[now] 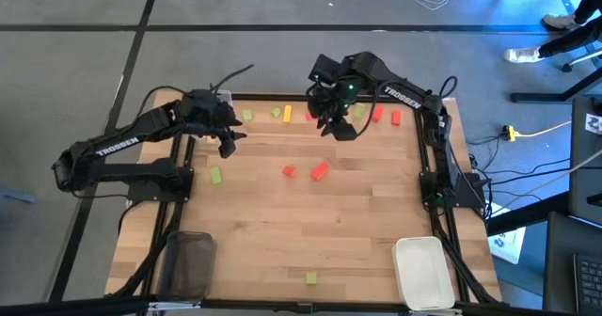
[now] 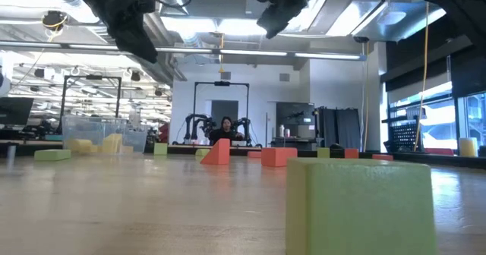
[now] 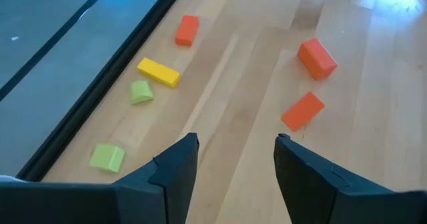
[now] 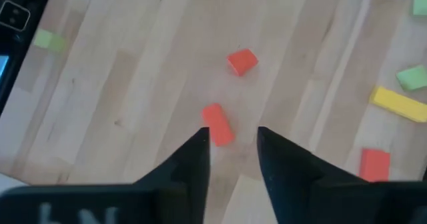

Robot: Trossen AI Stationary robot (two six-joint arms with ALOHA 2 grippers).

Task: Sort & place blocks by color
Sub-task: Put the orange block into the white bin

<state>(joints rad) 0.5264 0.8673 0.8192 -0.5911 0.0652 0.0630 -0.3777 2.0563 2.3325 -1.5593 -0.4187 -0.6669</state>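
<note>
Small red, yellow and light green blocks lie scattered on the wooden table (image 1: 282, 231). Two red blocks (image 1: 289, 171) (image 1: 320, 171) lie in the middle, a green one (image 1: 215, 175) to their left. A row of green, yellow (image 1: 288, 115) and red (image 1: 396, 118) blocks runs along the far edge. One green block (image 1: 311, 278) sits near the front edge. My left gripper (image 3: 237, 141) hangs open over the far left, nothing between its fingers. My right gripper (image 4: 232, 132) stands open above the far middle; a red block (image 4: 218, 125) shows on the table far below its fingertips.
A dark clear tray (image 1: 188, 264) stands at the near left corner and a white tray (image 1: 423, 271) at the near right corner. Bare wood lies between them and the middle blocks. Black frame rails edge the table on both sides.
</note>
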